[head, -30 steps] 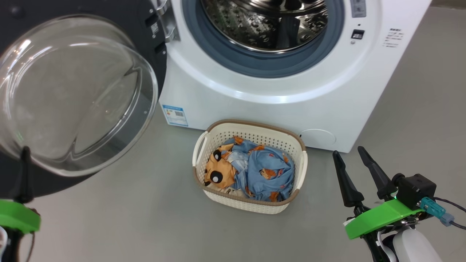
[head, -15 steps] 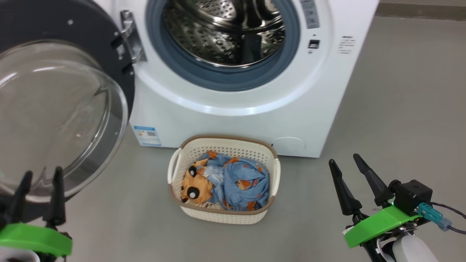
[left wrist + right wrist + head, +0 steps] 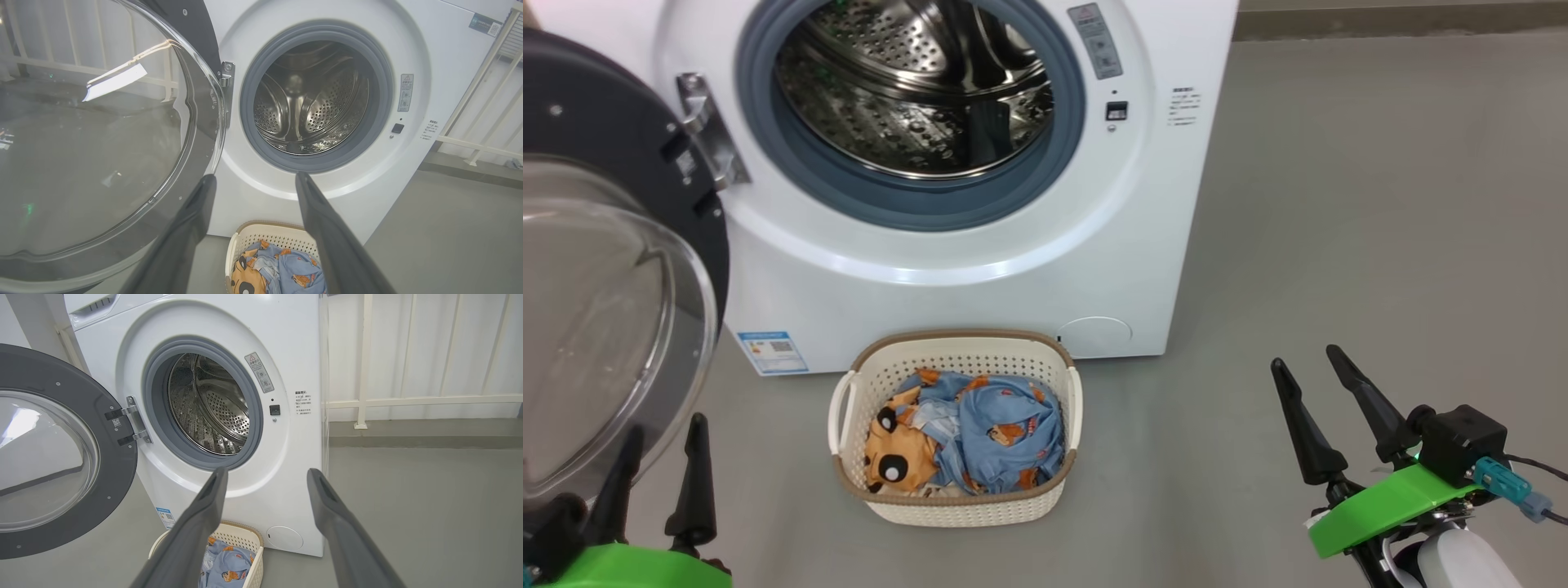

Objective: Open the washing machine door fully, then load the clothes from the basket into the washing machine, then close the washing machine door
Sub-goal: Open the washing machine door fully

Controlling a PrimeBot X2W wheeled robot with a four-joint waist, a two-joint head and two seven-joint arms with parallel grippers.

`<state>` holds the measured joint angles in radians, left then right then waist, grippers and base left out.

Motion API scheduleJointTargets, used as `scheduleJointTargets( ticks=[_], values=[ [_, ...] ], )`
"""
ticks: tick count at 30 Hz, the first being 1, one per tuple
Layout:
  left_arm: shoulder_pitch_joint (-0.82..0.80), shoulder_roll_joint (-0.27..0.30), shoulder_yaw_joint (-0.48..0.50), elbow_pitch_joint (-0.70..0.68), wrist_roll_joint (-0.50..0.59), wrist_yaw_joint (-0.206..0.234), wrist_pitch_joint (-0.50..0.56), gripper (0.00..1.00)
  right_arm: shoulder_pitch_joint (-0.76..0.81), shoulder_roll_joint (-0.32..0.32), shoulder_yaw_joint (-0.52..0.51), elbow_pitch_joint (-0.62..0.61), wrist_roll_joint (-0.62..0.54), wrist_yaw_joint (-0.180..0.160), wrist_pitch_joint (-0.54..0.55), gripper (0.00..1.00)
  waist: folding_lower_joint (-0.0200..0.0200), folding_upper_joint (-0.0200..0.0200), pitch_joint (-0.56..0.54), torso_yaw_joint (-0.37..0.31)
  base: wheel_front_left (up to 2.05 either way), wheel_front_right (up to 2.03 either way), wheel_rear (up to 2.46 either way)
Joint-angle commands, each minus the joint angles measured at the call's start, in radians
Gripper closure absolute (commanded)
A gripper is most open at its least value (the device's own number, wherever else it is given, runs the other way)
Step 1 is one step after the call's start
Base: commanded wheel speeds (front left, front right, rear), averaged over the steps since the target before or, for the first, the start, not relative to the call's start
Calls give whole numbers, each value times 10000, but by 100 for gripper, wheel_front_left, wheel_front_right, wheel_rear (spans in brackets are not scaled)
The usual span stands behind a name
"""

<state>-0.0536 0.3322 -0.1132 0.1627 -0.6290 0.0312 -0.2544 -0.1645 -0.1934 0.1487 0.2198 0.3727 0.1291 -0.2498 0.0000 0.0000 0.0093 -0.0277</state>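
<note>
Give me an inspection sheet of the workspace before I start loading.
Surface: grey floor.
Job's things: door swung open at left; drum holds no laundry that I can see; basket on floor before washer, clothes inside it.
Clutter: nothing seen.
Tools: left tool and right tool open, holding nothing.
Cables: teal plug with dark cable at right wrist.
Surroundings: white railing beside washer.
</note>
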Motion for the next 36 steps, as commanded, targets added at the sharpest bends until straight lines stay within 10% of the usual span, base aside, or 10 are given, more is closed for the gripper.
scheduleJointTargets(
  ticks=[1, 36],
  values=[
    [-146, 232, 483, -296, 137, 44, -68, 0, -129, -128, 180, -298, 61, 16, -120, 0, 0, 0, -13, -177, 0, 0, 0],
    [68, -557, 1306, -340, 926, -919, -74, 0, -117, -141, -246, -546, 71, 16, -120, 0, 0, 0, 50, -358, 0, 0, 0]
  ],
)
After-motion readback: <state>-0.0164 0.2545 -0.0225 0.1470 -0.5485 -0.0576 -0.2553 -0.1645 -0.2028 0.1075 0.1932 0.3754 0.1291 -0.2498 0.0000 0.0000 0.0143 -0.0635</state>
